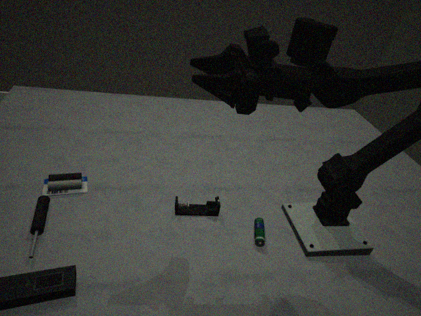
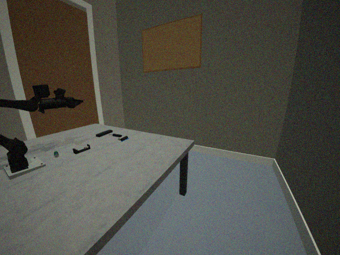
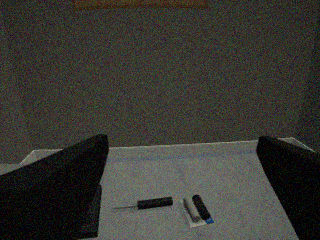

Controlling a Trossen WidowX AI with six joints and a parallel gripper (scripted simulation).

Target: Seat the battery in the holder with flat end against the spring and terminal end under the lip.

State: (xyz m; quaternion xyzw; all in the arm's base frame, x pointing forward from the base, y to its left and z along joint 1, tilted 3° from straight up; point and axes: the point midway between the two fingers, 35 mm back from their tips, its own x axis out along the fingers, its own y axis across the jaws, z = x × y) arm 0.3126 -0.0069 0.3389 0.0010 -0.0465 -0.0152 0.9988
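Note:
The green battery lies on its side on the table, between the holder and the arm's base plate, with a metal end toward the lower edge of the top view. The black holder stands on the table, left of the battery in the top view. Its trough holds no battery; spring coils show at its left end and a raised block at its right. My gripper is open and empty, high above the table, pointing level. Battery and holder are out of the wrist view.
A card with a grey and a black cylinder lies at the left in the top view. A screwdriver and a long dark box lie near it. The arm's base plate is right of the battery in the top view.

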